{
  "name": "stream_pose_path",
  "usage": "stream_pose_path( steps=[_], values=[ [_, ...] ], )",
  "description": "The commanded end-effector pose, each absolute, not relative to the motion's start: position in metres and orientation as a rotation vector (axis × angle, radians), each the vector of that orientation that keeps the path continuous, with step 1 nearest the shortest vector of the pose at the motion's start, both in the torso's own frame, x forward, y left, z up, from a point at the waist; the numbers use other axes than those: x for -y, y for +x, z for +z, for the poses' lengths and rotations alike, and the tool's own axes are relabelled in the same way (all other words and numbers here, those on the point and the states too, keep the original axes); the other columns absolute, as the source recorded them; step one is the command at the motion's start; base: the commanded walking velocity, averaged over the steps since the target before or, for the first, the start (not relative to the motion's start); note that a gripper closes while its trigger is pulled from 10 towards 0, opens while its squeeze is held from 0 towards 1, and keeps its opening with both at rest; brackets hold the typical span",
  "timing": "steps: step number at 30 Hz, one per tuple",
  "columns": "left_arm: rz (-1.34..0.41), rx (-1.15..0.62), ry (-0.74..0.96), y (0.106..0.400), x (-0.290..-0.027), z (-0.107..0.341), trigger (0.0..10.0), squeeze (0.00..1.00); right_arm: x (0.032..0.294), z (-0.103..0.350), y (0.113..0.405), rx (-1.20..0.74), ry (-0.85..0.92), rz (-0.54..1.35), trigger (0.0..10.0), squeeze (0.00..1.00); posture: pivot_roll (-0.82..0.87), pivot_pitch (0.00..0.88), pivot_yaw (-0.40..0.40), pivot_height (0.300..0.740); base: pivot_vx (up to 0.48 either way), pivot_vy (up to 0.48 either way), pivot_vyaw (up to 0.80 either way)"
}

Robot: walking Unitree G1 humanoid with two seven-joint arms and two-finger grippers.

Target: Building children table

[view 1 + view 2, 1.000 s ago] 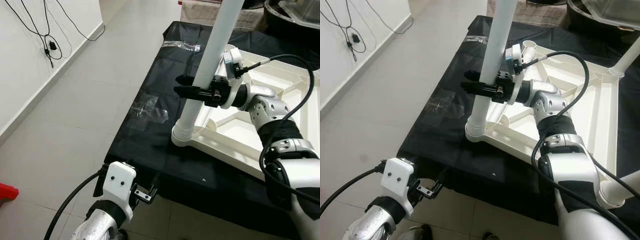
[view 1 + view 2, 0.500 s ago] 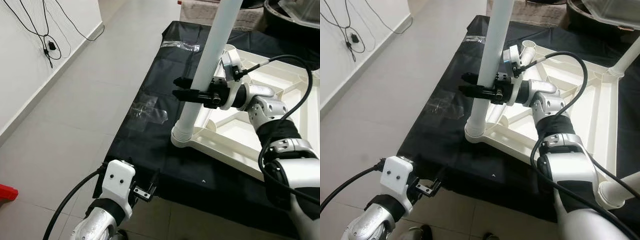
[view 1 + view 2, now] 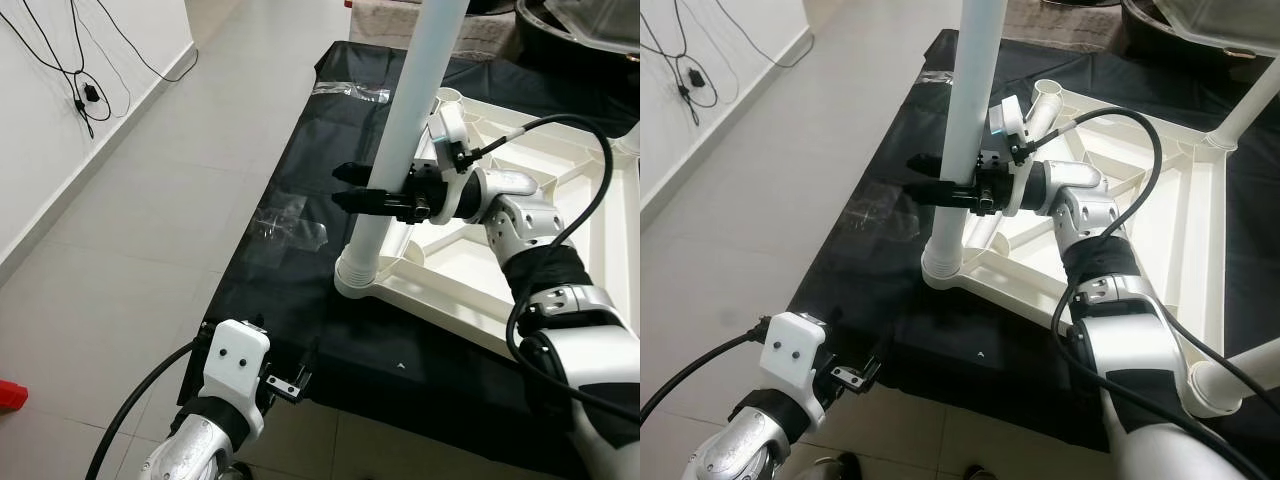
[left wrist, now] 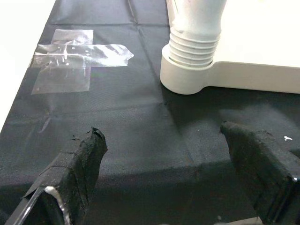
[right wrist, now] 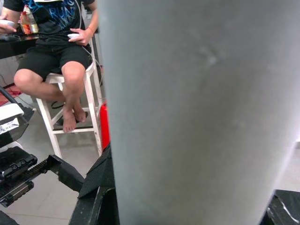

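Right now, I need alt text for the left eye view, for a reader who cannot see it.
The right gripper has its fingers around an upright white table leg seated in a corner socket of an upside-down white tabletop, which lies on a black sheet over a grey tiled floor. The left gripper hangs low by the sheet's near edge.

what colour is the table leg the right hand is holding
White, same as the table top it screws into. The table leg in the right hand shows best in the left eye view.
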State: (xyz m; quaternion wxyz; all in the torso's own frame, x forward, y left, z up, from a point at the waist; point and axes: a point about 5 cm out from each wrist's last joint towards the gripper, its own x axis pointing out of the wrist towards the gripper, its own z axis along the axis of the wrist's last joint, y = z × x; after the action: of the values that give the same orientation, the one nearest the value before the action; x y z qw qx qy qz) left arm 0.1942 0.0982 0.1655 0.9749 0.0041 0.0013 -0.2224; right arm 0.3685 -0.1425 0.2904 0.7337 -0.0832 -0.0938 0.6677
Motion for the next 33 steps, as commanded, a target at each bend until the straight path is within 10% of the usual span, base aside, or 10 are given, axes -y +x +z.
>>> stream_pose_path(
  steps=[1,18,33],
  values=[
    [-0.446,-0.022,0.013,0.194,-0.099,0.160,10.0,0.00,0.142,0.251,0.368,0.018,-0.244,1.465,10.0,0.00,0.14,0.276,-0.058,0.740,0.000,0.000,0.00],
    [-0.447,-0.022,0.014,0.195,-0.099,0.160,10.0,0.00,0.139,0.247,0.354,0.042,-0.310,1.533,10.0,0.00,0.14,0.273,-0.055,0.740,0.000,0.000,0.00],
    [-0.442,-0.008,0.023,0.202,-0.102,0.160,10.0,0.00,0.145,0.235,0.374,0.002,-0.220,1.074,10.0,0.00,0.13,0.241,-0.050,0.740,0.000,0.000,0.00]
  ],
)
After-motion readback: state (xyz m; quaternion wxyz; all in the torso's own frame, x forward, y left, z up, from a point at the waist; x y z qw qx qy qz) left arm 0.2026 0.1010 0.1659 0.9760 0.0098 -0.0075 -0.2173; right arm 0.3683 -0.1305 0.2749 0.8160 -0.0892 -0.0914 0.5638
